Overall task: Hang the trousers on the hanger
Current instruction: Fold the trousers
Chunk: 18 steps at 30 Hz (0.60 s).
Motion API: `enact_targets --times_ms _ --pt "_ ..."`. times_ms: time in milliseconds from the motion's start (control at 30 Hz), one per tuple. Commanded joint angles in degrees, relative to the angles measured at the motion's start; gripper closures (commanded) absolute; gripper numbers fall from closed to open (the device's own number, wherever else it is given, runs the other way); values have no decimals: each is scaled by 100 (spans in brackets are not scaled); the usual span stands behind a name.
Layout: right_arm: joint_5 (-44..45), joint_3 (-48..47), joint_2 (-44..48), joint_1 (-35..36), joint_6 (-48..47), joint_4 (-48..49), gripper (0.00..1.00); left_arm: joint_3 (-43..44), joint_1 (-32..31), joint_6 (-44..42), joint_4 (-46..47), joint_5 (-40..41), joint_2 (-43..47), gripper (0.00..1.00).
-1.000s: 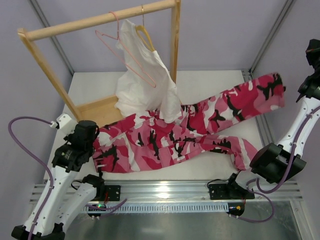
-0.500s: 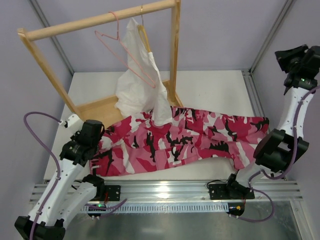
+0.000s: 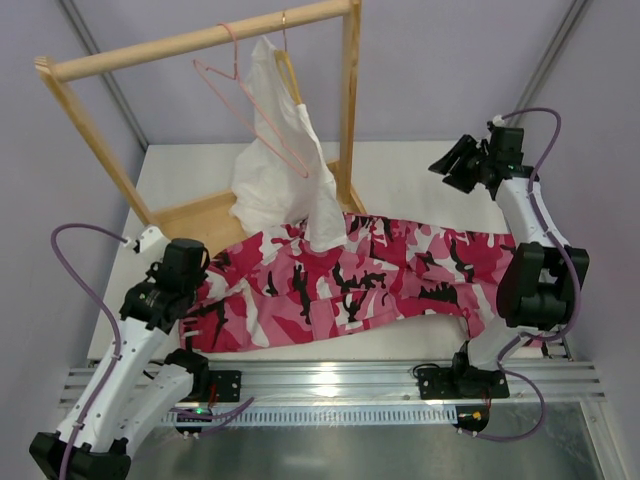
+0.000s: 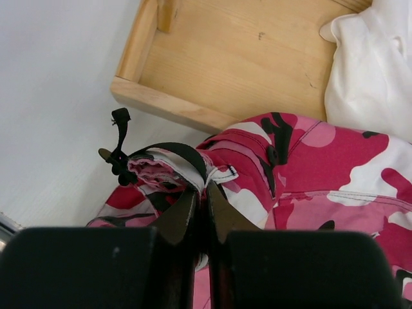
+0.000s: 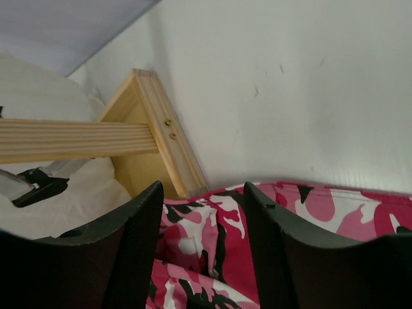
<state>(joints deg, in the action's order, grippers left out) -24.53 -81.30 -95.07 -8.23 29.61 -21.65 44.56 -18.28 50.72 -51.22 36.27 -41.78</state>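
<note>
Top external view, starting at the left: the left hand (image 3: 196, 288) sits low at the left side of the worktop (image 3: 430, 190), at the waist end of the trousers (image 3: 380, 280). Left wrist view shows its fingers (image 4: 183, 215) pressed together on a fold of the waistband, with a black cord (image 4: 121, 132) sticking up just beside them and the rack base (image 4: 238, 58) beyond. The wooden rack (image 3: 200, 40) stands at the back left. The hanger (image 3: 250, 115) hangs by its hook from the top rail, well above the trousers, and overlaps the white garment (image 3: 280, 175), which hangs on a tan wooden hanger (image 3: 290, 72) just to its right. The white garment's hem drapes onto the trousers, which lie spread across the worktop with the legs pointing right. The right hand (image 3: 452, 160) is held above the worktop behind the leg ends, apart from the cloth. Right wrist view shows its fingers (image 5: 132, 244) spread wide, gripping nothing.
</note>
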Motion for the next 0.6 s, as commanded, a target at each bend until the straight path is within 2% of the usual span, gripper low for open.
enact_targets --times_ms 0,33,100,167,233,367,433,567 --pt "615 26 -160 75 422 -225 41 71 27 -1 393 -357 -14 96" --pt "808 -26 -240 128 536 -643 36 80 27 -1 463 -532 -14 99" --pt "1430 -315 -476 216 860 -1233 35 123 27 -27 482 -673 -85 100" --pt "1618 -483 -863 208 994 -1981 35 185 27 -71 473 -822 -137 100" --pt "2380 -773 -1187 129 1196 -2700 35 255 27 -106 438 -867 -120 100" --pt "2769 -1072 -1471 -450 1574 -3354 36 422 27 -167 359 -928 -15 100" --pt "3241 -1160 -1532 -714 1838 -3714 36 484 27 -185 341 -990 29 100" --pt "3815 -1633 -1926 -908 2172 -4329 36 493 27 -194 358 -1166 29 100"
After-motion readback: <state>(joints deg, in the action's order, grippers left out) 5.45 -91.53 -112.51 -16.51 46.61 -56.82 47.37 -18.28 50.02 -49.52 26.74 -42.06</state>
